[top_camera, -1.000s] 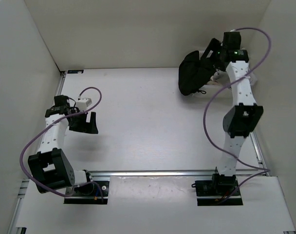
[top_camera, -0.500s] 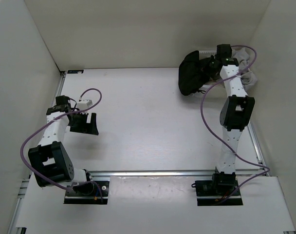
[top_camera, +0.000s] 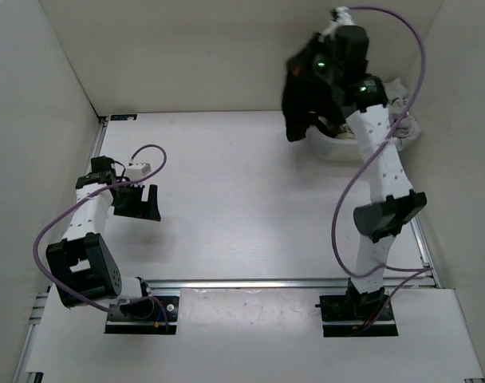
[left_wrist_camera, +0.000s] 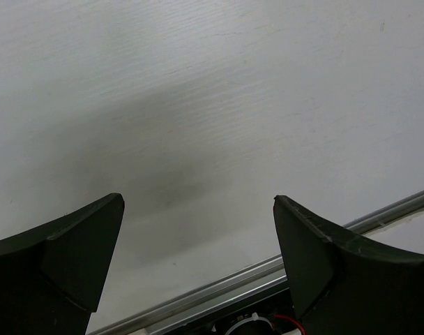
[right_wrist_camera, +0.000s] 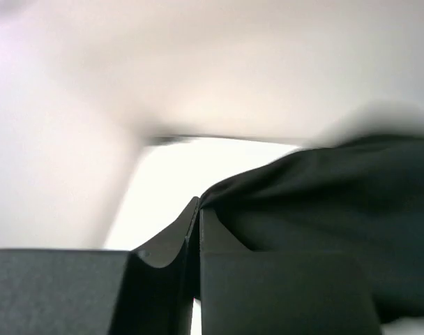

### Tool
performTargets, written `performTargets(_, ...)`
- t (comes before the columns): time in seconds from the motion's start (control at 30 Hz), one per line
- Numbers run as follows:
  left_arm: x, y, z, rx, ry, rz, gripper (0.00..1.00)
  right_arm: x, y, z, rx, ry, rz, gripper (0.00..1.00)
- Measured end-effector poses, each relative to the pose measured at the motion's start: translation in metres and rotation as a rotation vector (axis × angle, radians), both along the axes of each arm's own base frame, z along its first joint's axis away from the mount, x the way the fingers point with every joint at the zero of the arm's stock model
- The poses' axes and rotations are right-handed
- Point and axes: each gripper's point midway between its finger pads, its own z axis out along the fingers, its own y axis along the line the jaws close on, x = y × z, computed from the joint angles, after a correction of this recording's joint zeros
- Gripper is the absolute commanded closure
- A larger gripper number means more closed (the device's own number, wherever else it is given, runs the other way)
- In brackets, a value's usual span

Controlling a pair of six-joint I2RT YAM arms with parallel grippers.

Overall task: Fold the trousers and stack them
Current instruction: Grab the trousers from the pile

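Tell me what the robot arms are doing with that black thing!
The right gripper is shut on the black trousers and holds them bunched up in the air, near the white basket in the far right corner. They are not folded yet. The left gripper is open and holds nothing; it hovers over the table on the left side.

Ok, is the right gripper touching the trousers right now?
Touching. The right wrist view shows the right gripper shut with the trousers pinched at its fingertips, black fabric spilling out to one side.
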Motion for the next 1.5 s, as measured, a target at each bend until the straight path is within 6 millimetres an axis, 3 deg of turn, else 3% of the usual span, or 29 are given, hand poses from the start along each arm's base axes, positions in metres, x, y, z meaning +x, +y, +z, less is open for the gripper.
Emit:
performTargets(0.03,0.0,0.001,0.001,0.007,-0.005,0.002,0.0,-0.03,0.042,0.034,0.006,-0.096,0.094,1.0)
performTargets(0.07,0.001,0.002,0.002,0.013,-0.011,0.003,0.0,-0.084,0.101,0.075,0.031,-0.211,0.242,1.0)
performTargets(0.13,0.001,0.003,0.004,0.02,-0.018,0.01,0.0,-0.174,0.175,0.117,0.083,-0.333,0.475,1.0)
performTargets(0.17,0.001,0.005,0.005,0.023,-0.023,0.019,0.0,-0.242,0.214,0.135,0.119,-0.395,0.64,1.0)
performTargets(0.23,0.001,0.007,0.007,0.024,-0.03,0.033,0.0,-0.308,0.238,0.149,0.149,-0.444,0.792,1.0)
performTargets(0.27,0.001,0.01,0.008,0.028,-0.031,0.046,0.0,-0.325,0.24,0.154,0.157,-0.459,0.825,1.0)
performTargets(0.33,0.001,0.013,0.009,0.037,-0.029,0.065,0.0,-0.325,0.232,0.158,0.152,-0.466,0.797,1.0)
performTargets(0.37,0.003,0.016,0.011,0.042,-0.032,0.078,0.0,-0.313,0.222,0.152,0.13,-0.446,0.744,1.0)
performTargets(0.53,0.032,0.031,0.051,0.099,-0.138,0.125,0.0,-0.256,0.185,0.087,-0.004,-0.267,0.481,1.0)
performTargets(0.63,0.052,0.044,0.082,0.156,-0.228,0.148,0.0,-0.224,0.162,0.029,-0.09,-0.102,0.352,1.0)
performTargets(0.77,0.054,0.061,0.092,0.252,-0.252,0.165,0.0,-0.183,0.108,-0.067,-0.199,0.158,0.163,1.0)
performTargets(0.83,0.051,0.069,0.09,0.3,-0.242,0.159,0.0,-0.169,0.072,-0.125,-0.234,0.32,0.076,0.8)
performTargets(0.87,0.05,0.072,0.088,0.319,-0.235,0.151,0.0,-0.165,0.056,-0.146,-0.253,0.381,0.041,0.5)
performTargets(0.9,0.048,0.074,0.087,0.335,-0.231,0.142,0.0,-0.161,0.038,-0.168,-0.269,0.441,-0.007,0.4)
performTargets(0.97,0.046,0.078,0.085,0.362,-0.223,0.121,0.0,-0.163,0.004,-0.201,-0.342,0.535,-0.077,0.32)
performTargets(1.03,0.044,0.081,0.084,0.391,-0.219,0.087,0.0,-0.173,-0.013,-0.218,-0.42,0.583,-0.088,0.29)
performTargets(1.17,0.036,0.084,0.086,0.448,-0.228,-0.029,0.0,-0.196,-0.011,-0.225,-0.501,0.571,-0.035,0.29)
performTargets(1.27,0.016,0.083,0.075,0.488,-0.204,-0.136,0.0,-0.232,-0.024,-0.251,-0.535,0.608,-0.03,0.3)
performTargets(1.37,-0.023,0.079,0.031,0.497,-0.086,-0.253,0.0,-0.262,-0.053,-0.288,-0.536,0.69,-0.087,0.28)
performTargets(1.5,-0.085,0.061,-0.034,0.434,0.121,-0.419,0.0,-0.271,-0.079,-0.321,-0.486,0.754,-0.169,0.25)
